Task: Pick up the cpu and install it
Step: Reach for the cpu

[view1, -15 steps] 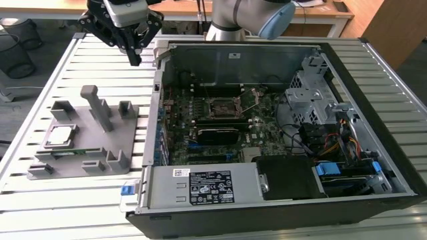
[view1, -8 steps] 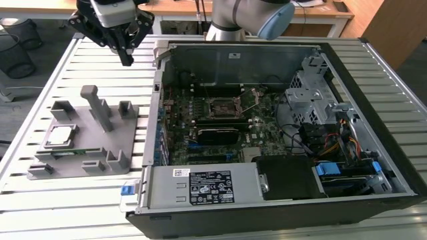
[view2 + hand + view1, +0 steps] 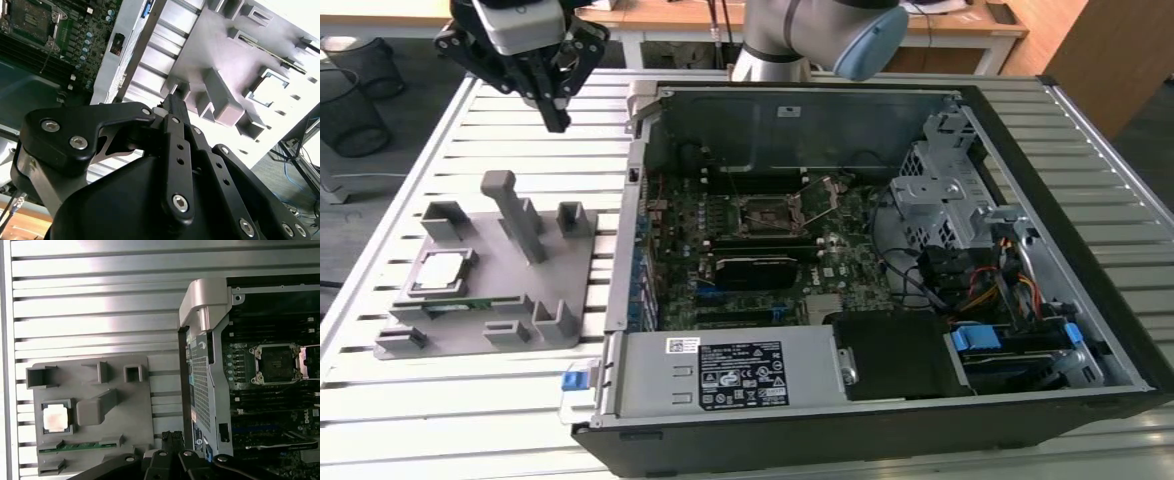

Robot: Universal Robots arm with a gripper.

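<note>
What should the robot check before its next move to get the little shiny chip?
1. The cpu lies flat in the grey holder: ok.
2. The gripper is empty: ok.
3. The gripper is open for grabbing: not ok, it is shut.
4. The gripper is over the cpu: not ok, it is off to one side.
5. The socket has no chip in it: ok.
6. The socket frame is lifted: cannot tell.
</note>
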